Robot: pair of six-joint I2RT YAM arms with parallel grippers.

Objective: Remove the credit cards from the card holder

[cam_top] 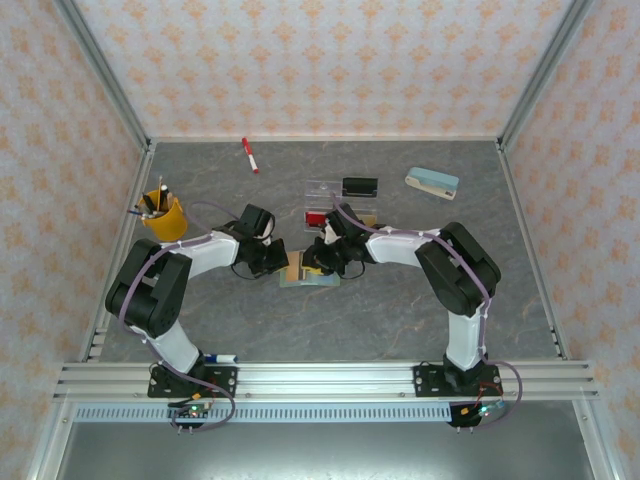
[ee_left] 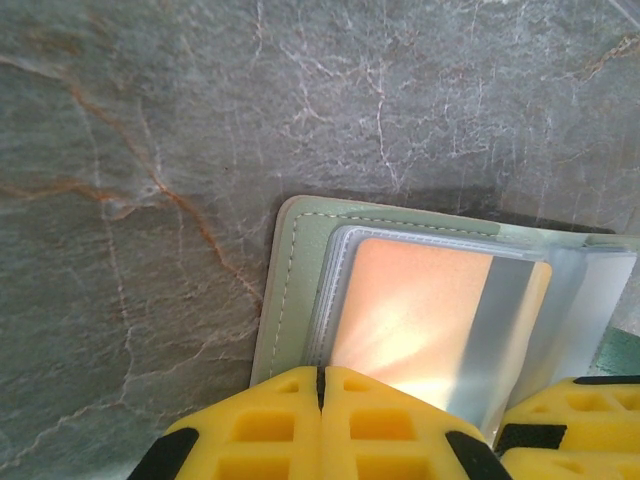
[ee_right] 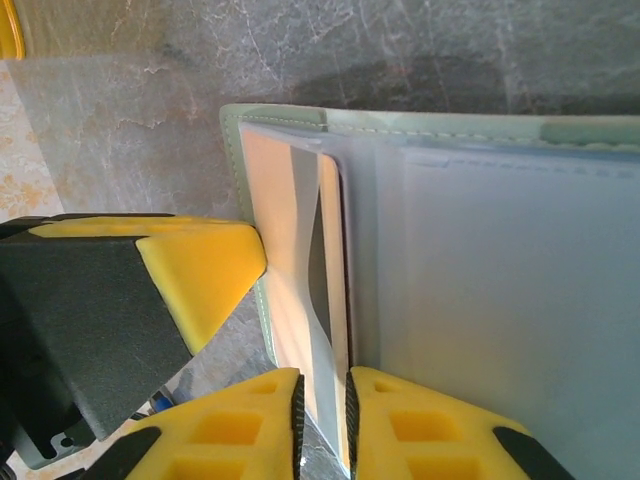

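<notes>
Logging from my console: card holder point(cam_top: 310, 279) lies open on the grey desk point(cam_top: 400, 320), midway between the two arms. Left hand point(ee_left: 320, 378) is clenched, pads pressed together with nothing between them, and it sits over the holder's edge. Right hand point(ee_right: 322, 385) is part open, fingers astride the edge of the tan-gold card point(ee_right: 285, 250). I see the card inside a clear sleeve point(ee_right: 500, 300) of the holder, not yet out.

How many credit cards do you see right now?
2. A tan-gold card sits in a clear sleeve of the card holder; a red card lies at the clear tray. More may be hidden in other sleeves.
</notes>
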